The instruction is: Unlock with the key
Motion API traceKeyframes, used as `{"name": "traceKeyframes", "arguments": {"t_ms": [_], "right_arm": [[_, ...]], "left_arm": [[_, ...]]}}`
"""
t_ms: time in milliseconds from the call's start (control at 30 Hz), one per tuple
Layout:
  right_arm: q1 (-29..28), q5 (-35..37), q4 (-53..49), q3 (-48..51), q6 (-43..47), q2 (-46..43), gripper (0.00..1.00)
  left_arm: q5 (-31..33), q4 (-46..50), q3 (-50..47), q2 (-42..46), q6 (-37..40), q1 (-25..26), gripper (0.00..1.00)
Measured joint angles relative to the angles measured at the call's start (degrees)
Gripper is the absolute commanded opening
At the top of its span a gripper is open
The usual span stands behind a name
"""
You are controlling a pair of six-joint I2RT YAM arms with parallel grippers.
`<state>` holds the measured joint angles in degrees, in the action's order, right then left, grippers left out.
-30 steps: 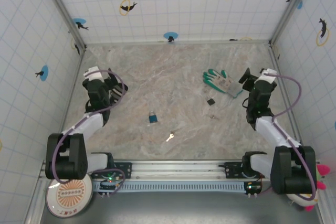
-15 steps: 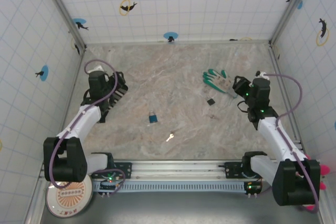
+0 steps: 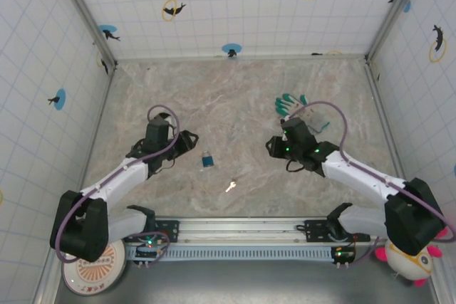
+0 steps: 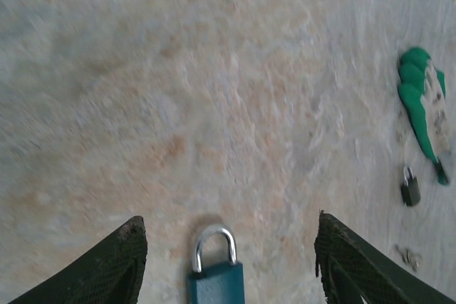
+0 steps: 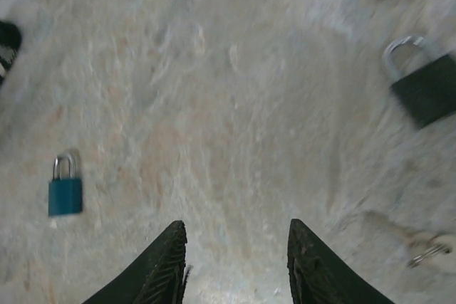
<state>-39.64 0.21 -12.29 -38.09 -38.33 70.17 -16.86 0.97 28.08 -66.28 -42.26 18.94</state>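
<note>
— How is the left arm (image 3: 117, 176) posed?

— It is stretched from its base toward the middle of the table (image 3: 235, 97), with the forearm kept low. The left gripper (image 3: 189, 140) is pointed rightward at the blue padlock (image 3: 206, 160). In the wrist view its fingers (image 4: 107, 268) are seen spread wide and empty, and the padlock's shackle is framed between them at the lower edge.

— And the right arm (image 3: 356, 170)?

— It is laid out leftward across the table, with the elbow kept near the right side and the right gripper (image 3: 271, 146) aimed at the middle. Its fingers (image 5: 165, 265) are parted as well, with bare table seen between them.

— Where is the key found?

— The key (image 3: 230, 186) is seen lying flat on the table, nearer the arm bases than the blue padlock and slightly to its right. It is placed between the two grippers, apart from both and touched by neither.

— What else is noted?

— A black padlock (image 5: 427, 90) is seen ahead and to the right in the right wrist view. A green glove (image 3: 288, 106) is seen just beyond the right wrist.
</note>
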Motion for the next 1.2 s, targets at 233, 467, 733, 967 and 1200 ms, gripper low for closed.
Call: {"name": "traceKeyframes", "arguments": {"t_ms": [233, 467, 733, 967, 1200], "right_arm": [[-10.78, 0.57, -3.80, -8.07, -1.22, 9.29, 0.45], [-17.70, -0.02, -8.04, -16.63, -1.46, 19.43, 0.45], [-20.81, -0.90, -14.51, -21.55, -0.87, 25.97, 0.46], [-22.49, -1.84, -17.29, -23.37, -0.22, 29.46, 0.37], [-23.10, -1.97, -18.38, -24.83, -0.07, 31.95, 0.34]], "left_arm": [[-2.45, 0.55, -6.34, 6.08, -3.30, 1.64, 0.59], [-3.08, 1.44, -8.63, 10.32, -5.01, 1.64, 0.60], [-2.99, 2.71, -9.40, 12.24, -5.88, 1.64, 0.62], [-2.54, 2.86, -9.86, 12.13, -6.27, 1.64, 0.62], [-1.97, 2.89, -10.69, 12.28, -7.30, 1.64, 0.62]]}}
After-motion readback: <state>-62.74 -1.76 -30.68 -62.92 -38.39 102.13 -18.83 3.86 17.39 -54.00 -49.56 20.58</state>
